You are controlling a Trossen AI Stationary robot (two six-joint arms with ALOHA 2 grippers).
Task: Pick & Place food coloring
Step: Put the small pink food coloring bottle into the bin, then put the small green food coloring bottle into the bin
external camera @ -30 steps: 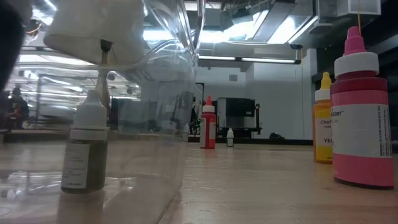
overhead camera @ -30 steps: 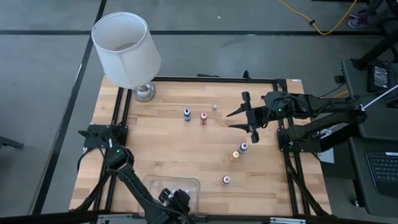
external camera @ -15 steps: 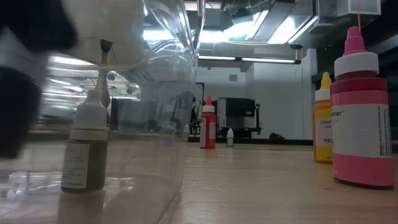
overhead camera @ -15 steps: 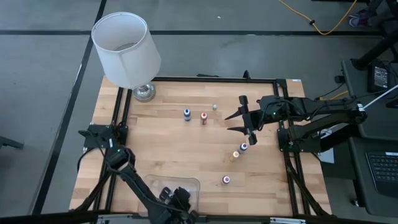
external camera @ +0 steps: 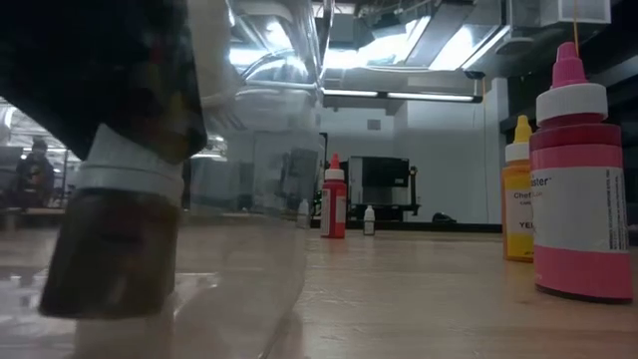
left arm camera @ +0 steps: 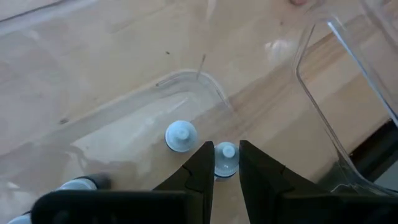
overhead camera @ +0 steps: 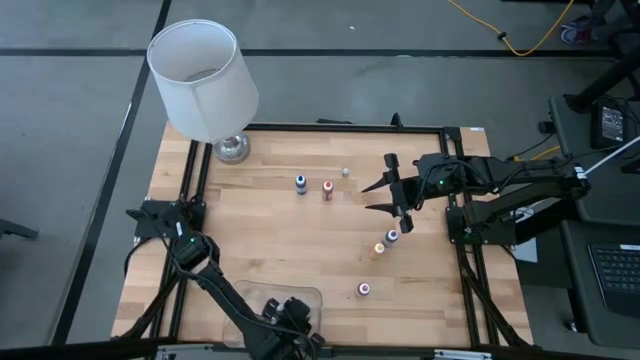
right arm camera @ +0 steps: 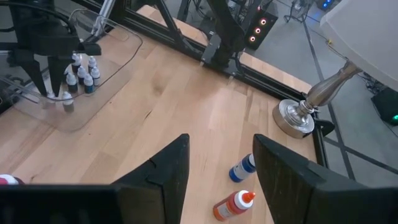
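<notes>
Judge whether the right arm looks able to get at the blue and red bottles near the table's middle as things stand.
Probably yes. The right tool hovers open beside the red bottle and blue bottle, with only bare table between; the left tool is far off at the clear container.

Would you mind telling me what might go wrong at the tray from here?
The left gripper holds a bottle in the clear tray, close beside another bottle; letting go or lifting out carelessly could topple either. The right gripper waits open near the purple bottle and could knock it.
</notes>
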